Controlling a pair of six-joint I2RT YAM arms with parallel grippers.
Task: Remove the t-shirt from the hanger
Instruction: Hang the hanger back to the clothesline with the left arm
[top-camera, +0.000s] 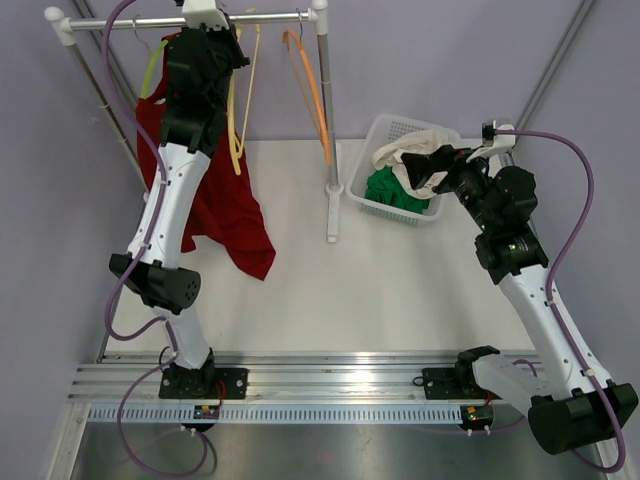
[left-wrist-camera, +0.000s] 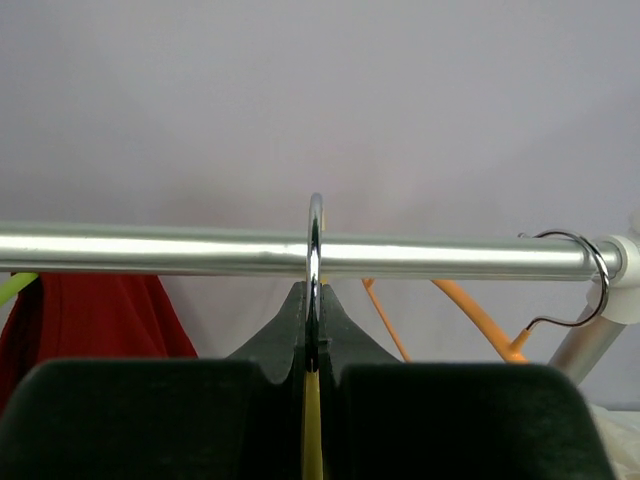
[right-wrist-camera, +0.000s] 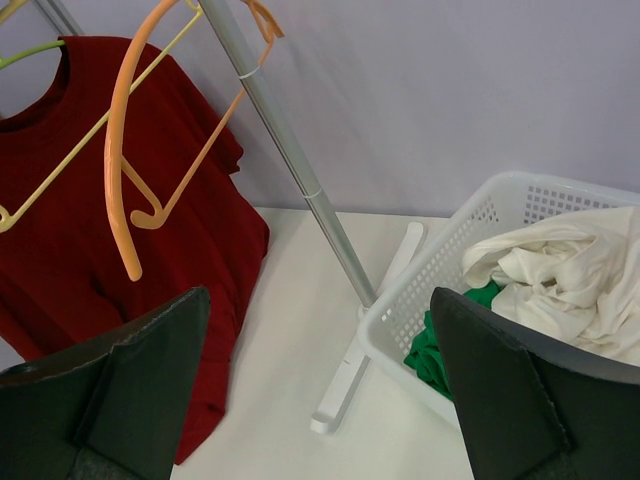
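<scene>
Rack rail (top-camera: 140, 19) runs along the far edge of the table (top-camera: 400, 290), tight to the wall (top-camera: 430, 50). Rack post (top-camera: 324, 110) stands mid-table, and the white basket (right-wrist-camera: 450, 260) sits just R of its foot. Table btwn rack and arm bases is bare, so the near half has open room.

Red t-shirt (top-camera: 225, 210) hangs at the L end of the rail on the green hanger (top-camera: 154, 68), its hem low by the tabletop. L arm crosses in front of it in the top view.

L gripper (left-wrist-camera: 312, 300) is up at the rail, fingers (left-wrist-camera: 150, 420) pinched tight on the yellow hanger (top-camera: 237, 120) at the base of its hook. That hook sits over the rail. T-shirt is just L of and below this gripper, not in its grasp. Orange hanger (top-camera: 312, 90) hangs to the R, nr the post.

R gripper (right-wrist-camera: 318, 300) hovers at the basket's near side, jaws spread wide w/ nothing btwn them, well apart from the t-shirt, w/ the post in btwn.
</scene>
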